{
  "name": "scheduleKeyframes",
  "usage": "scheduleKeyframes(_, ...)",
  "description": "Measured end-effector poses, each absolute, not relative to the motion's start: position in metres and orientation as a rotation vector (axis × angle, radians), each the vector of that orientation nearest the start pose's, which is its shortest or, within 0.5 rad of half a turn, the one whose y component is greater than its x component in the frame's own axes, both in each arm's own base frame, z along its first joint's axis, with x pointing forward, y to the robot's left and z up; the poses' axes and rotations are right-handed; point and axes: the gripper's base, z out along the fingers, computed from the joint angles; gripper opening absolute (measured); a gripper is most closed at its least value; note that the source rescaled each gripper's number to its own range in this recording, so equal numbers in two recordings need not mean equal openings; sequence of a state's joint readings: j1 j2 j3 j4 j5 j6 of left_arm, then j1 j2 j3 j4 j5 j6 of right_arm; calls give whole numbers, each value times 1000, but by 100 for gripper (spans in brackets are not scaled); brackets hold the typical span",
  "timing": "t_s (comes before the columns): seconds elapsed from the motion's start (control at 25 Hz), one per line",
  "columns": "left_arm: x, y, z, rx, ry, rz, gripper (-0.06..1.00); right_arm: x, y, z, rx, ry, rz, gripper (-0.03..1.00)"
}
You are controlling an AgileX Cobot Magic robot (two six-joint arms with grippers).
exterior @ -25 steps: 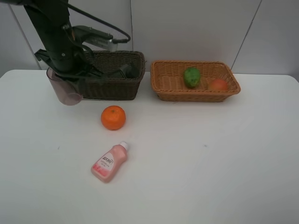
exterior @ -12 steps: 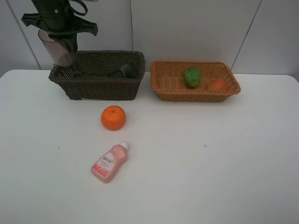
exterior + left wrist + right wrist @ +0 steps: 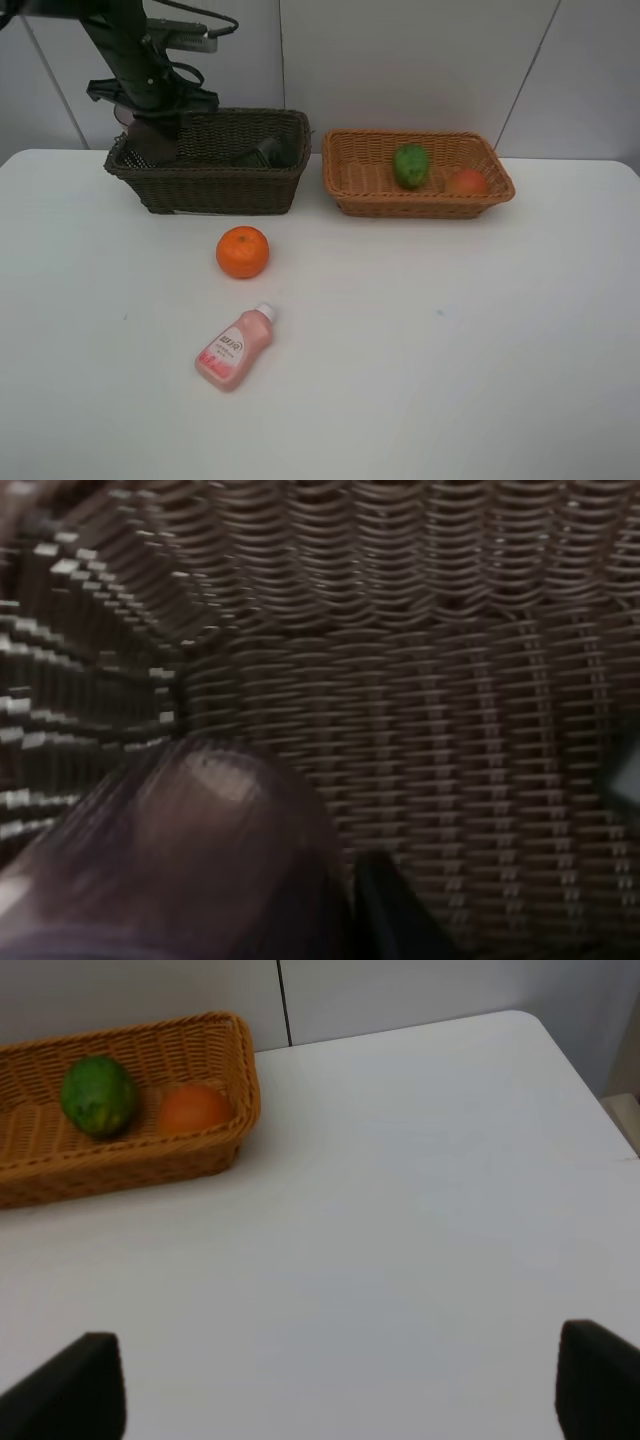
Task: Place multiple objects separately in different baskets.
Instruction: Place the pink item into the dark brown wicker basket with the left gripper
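My left gripper (image 3: 150, 120) reaches down into the left end of the dark brown basket (image 3: 215, 190), shut on the mauve cup (image 3: 152, 143). The left wrist view shows the cup (image 3: 170, 860) close against the basket's woven inside (image 3: 430, 680), beside one dark finger (image 3: 390, 915). A dark grey bottle (image 3: 265, 152) lies in the same basket. The tan basket (image 3: 350, 195) holds the green fruit (image 3: 410, 165) and the red-orange fruit (image 3: 466, 181). The orange (image 3: 242, 252) and the pink bottle (image 3: 234, 347) lie on the table. My right gripper (image 3: 335, 1390) stands open over bare table.
The white table (image 3: 450, 330) reaches a grey wall behind the baskets. In the right wrist view the tan basket (image 3: 150, 1155), the green fruit (image 3: 98, 1095) and the red-orange fruit (image 3: 195, 1108) are ahead, with the table's rounded far corner (image 3: 535, 1020) beyond.
The left arm lifted the cup from the table beside the dark basket, carried it above the basket's left end, and has lowered it inside. Nothing else moved.
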State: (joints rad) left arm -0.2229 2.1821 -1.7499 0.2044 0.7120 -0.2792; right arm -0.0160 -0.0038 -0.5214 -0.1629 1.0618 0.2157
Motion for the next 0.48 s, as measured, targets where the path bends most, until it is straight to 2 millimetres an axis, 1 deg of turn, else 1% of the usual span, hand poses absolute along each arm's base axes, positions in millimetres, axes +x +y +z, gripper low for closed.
scheduleKeyframes(0.12, 478, -98, 172, 86, 2607, 21, 0, -9, -13, 284, 242, 1996, -67, 88)
scheduleKeyframes(0.24, 480, -100, 159, 91, 2624, 8, 0, -9, -13, 284, 242, 1996, -67, 88)
scheduleKeyframes(0.32, 480, -100, 155, 93, 2632, 5, 0, -9, -13, 284, 242, 1996, -67, 88)
scheduleKeyframes(0.44, 480, -100, 155, 109, 2631, 6, 1, -9, -13, 284, 242, 1996, -67, 88)
scheduleKeyframes(0.48, 480, -100, 156, 128, 2634, 12, 3, -9, -13, 284, 242, 1996, -67, 88)
